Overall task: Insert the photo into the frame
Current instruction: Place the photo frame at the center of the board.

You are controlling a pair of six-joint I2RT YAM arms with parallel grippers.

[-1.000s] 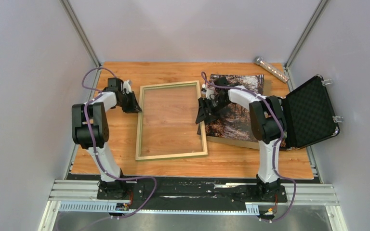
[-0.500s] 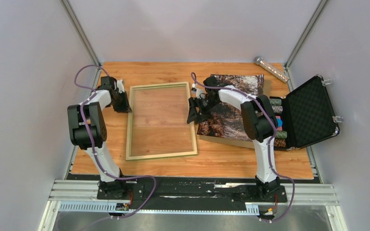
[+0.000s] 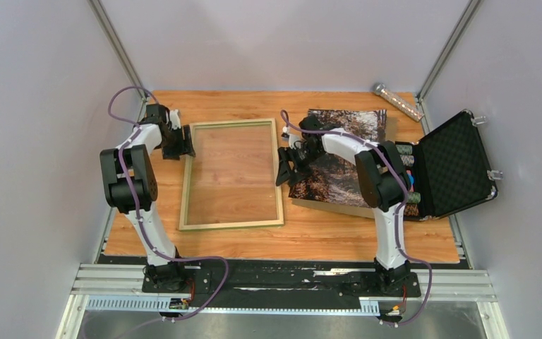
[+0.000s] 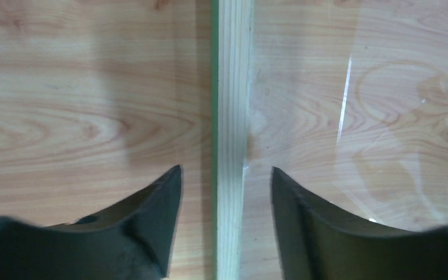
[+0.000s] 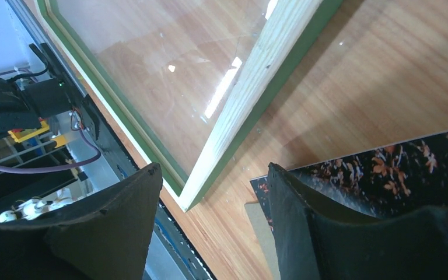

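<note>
Bright even light, soft shadows, white glare streaks across the frame (image 5: 255,81), close foreground blurred

Top view high, facing down; wrist views close, sharing frame (image 3: 231,224).

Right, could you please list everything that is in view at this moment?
frame: one, pale wood back up with a green edge, glazed, flat on the table left of centre.
photo: one, brown-orange forest print, face up, right of the frame.
backing board: one, brown, under the photo.
case: one, black, open, right edge, small coloured items inside.
cylinder: one, silvery, far right corner.
table: one, orange-brown wood.
left gripper: one, black, open, astride the frame's left rail.
right gripper: one, black, open, over the gap between frame and photo.
</note>
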